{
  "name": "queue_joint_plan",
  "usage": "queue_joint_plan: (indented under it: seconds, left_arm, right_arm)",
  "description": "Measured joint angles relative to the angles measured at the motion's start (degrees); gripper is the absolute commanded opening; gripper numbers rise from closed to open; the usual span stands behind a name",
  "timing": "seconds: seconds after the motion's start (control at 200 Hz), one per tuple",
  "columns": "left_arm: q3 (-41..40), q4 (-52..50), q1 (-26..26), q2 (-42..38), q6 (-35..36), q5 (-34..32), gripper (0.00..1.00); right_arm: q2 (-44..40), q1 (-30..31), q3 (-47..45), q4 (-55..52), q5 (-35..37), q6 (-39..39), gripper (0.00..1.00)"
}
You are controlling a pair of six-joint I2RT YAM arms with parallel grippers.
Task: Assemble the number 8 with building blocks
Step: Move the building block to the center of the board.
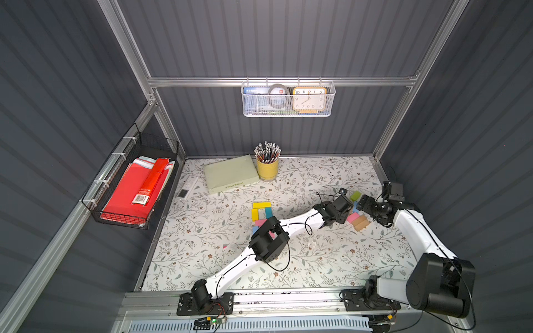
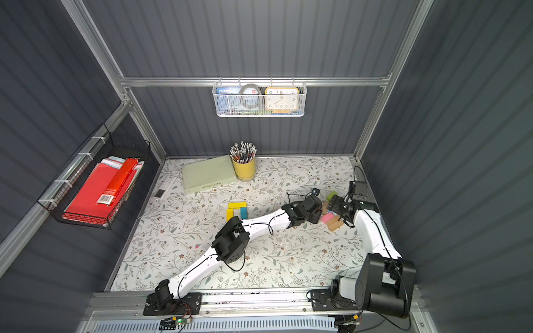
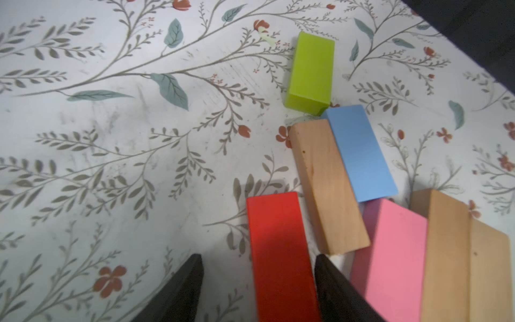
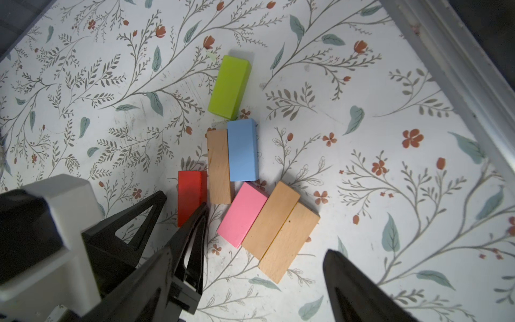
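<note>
The partial number 8 lies mid-table: a yellow block (image 1: 262,205) across the top, a yellow (image 1: 255,214) and a teal (image 1: 268,213) upright, and a pink block (image 1: 261,222) below; my left arm's elbow hides its lower part. Loose building blocks lie at the right: lime (image 4: 229,86), light blue (image 4: 242,150), tan (image 4: 220,167), red (image 4: 191,189), pink (image 4: 242,214) and two more tan (image 4: 281,231). My left gripper (image 3: 259,259) is open astride the red block (image 3: 278,237), one finger (image 3: 328,278) against its side, a gap at the other. My right gripper (image 4: 250,278) hangs open above the pile, holding nothing.
A green book (image 1: 230,174), a yellow pencil cup (image 1: 267,168) and a remote (image 1: 187,187) sit at the back. A black wire basket (image 1: 161,144) hangs on the left wall, a white mesh basket (image 1: 288,112) on the back wall. The metal frame edge (image 4: 459,69) runs well away from the loose blocks.
</note>
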Motion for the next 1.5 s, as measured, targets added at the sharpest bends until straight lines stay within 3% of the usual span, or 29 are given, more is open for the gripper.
queue_joint_plan:
  seconds: [0.165,0.345,0.55,0.765,0.885,0.955,1.115,1.215,1.31,1.501]
  left_arm:
    - [-8.15,1.84,0.2,-4.46,2.05,-2.71,0.4]
    - [-18.88,5.64,1.33,-10.6,3.61,-1.05,0.29]
    - [-23.5,8.04,1.9,-13.2,7.28,2.05,0.1]
    - [-35.1,8.87,2.84,-20.83,10.03,4.0,0.1]
    - [-40.89,8.37,3.91,-25.05,11.91,5.35,0.15]
    - [-43.12,8.04,4.72,-26.69,13.07,5.75,0.23]
    - [-46.03,7.63,5.75,-28.85,14.95,6.36,0.65]
    - [-48.74,7.48,5.88,-31.95,15.23,6.56,0.81]
    - [-49.99,7.3,5.95,-36.13,14.88,6.38,0.88]
    - [-50.38,9.09,7.85,-47.95,14.71,6.38,0.92]
  right_arm:
    - [0.04,0.0,0.0,0.0,-1.27,-0.09,0.88]
    - [-0.13,0.0,0.0,0.02,-2.71,-0.42,0.86]
    - [-1.88,0.42,-0.02,0.31,-5.35,-1.4,0.85]
    - [-2.19,3.08,-0.02,0.94,-7.48,-1.92,0.85]
    - [-2.19,4.92,0.0,1.88,-9.77,-2.75,0.85]
    - [-2.25,6.51,-0.02,2.97,-10.84,-3.45,0.85]
    - [-3.52,11.67,-0.83,7.37,-12.57,-7.13,0.87]
    - [-6.21,14.82,-1.79,9.62,-13.9,-10.78,0.88]
    - [-8.33,16.39,-2.01,11.72,-14.97,-14.1,0.88]
    - [-10.32,19.06,-2.14,14.88,-17.94,-23.56,0.82]
